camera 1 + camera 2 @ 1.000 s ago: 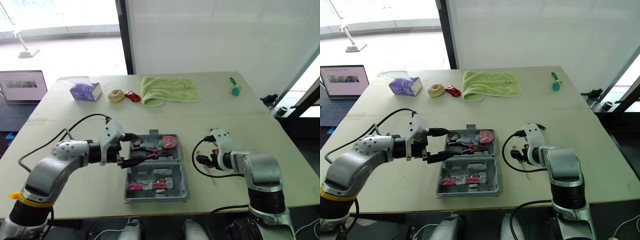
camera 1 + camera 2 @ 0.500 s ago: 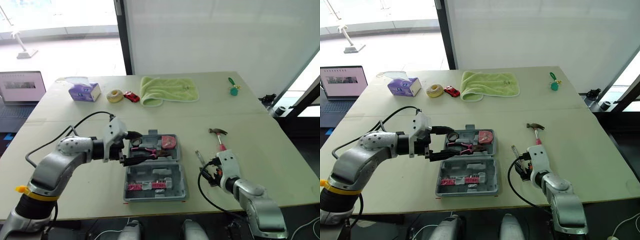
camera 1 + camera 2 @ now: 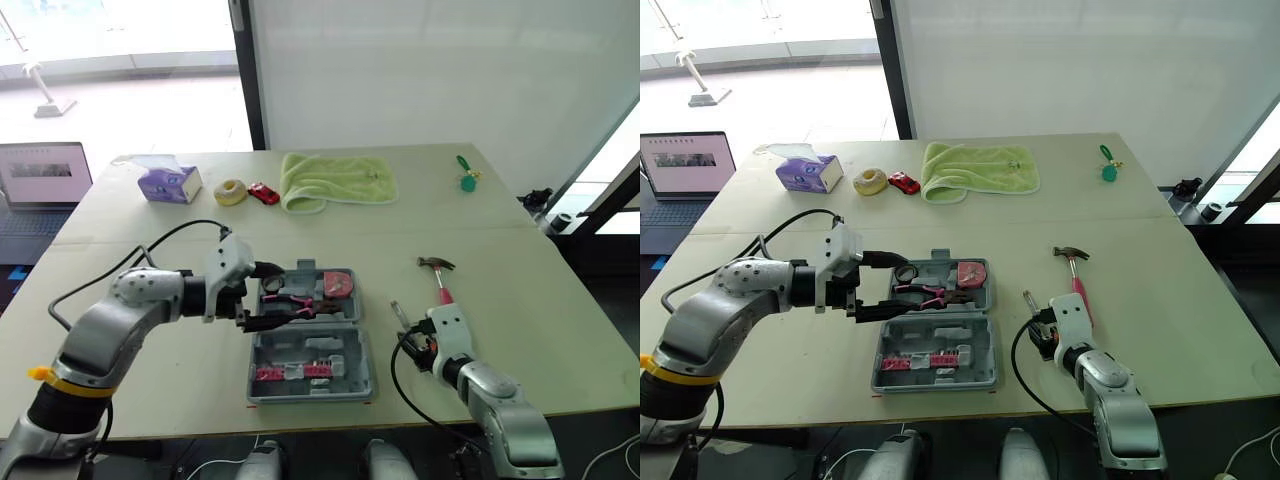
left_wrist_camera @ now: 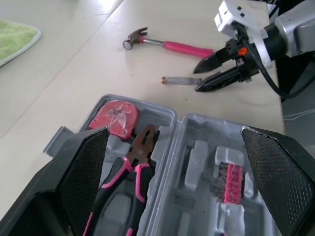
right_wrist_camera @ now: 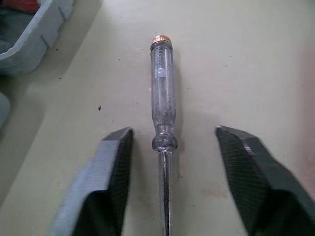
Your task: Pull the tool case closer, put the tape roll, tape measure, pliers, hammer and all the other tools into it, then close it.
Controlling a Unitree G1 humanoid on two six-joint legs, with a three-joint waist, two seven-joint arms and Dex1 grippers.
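**Our right claw is around the screwdriver**

Our right claw [image 5: 171, 132] is spread wide, low over the worktop [image 3: 480, 230]. It has one finger on each side of the clear screwdriver [image 5: 163, 83] and does not touch it. The hammer [image 3: 441, 285] lies near it on the worktop. Our left claw [image 3: 282, 292] is spread wide too and hangs over the open tool case [image 3: 310, 345]. The pliers [image 4: 141, 150] and the red tape measure [image 4: 114, 114] lie inside the case. The tape roll [image 3: 232, 191] sits far off at the back.
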